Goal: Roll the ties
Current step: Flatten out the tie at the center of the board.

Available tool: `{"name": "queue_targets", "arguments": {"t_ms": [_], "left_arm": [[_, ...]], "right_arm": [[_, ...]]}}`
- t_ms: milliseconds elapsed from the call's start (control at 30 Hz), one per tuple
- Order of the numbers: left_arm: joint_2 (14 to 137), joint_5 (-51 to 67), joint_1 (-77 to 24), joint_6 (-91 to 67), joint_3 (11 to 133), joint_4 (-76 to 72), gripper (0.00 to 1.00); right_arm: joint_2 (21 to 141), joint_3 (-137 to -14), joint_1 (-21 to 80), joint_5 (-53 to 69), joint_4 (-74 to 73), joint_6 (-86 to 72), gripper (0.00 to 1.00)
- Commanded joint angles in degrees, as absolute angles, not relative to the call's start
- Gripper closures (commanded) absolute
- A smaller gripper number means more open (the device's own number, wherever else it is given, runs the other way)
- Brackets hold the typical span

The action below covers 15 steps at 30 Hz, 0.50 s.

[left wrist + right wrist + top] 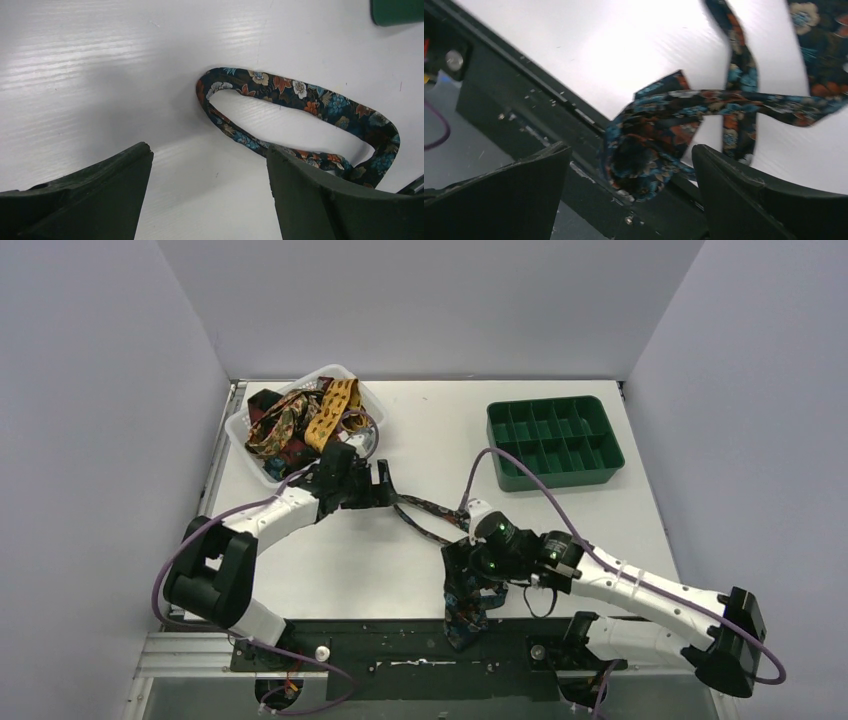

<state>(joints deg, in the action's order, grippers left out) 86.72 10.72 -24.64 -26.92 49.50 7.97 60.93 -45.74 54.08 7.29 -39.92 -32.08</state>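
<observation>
Snagging is the main risk: the dark floral-print fabric necktie [649, 150] lies bunched below and between the spread, empty jaws of the right gripper [631, 150], its wad overhanging the black base plate [489, 75]. Closing there would likely pinch several layers and start a crooked roll. The left gripper [210, 155], jaws likewise released and empty, has the narrow loop just ahead, slack enough to twist.

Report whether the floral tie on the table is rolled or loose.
Loose: the floral tie sprawls in an open loop, one end crumpled at the near edge of the table.
</observation>
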Motion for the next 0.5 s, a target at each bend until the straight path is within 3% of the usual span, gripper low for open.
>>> {"name": "queue_targets", "arguments": {"t_ms": [0, 300, 400, 467], "left_arm": [[90.5, 11.8, -24.8, -28.6, 52.2, 3.1, 0.18], [97.6, 9.3, -25.7, -27.6, 57.3, 6.8, 0.19], [99.7, 8.2, -26.4, -26.7, 58.6, 7.9, 0.21], [101.1, 7.9, -26.9, -25.9, 59.3, 8.4, 0.25]], "right_arm": [[57.3, -41.7, 61.6, 4.1, -31.2, -31.3, 0.04], [70.3, -39.5, 74.3, -7.7, -28.5, -32.6, 0.11], [73.8, -41.1, 75.2, -11.7, -30.5, -34.1, 0.22], [74.3, -41.7, 75.4, -13.6, -31.0, -34.2, 0.36]]}}
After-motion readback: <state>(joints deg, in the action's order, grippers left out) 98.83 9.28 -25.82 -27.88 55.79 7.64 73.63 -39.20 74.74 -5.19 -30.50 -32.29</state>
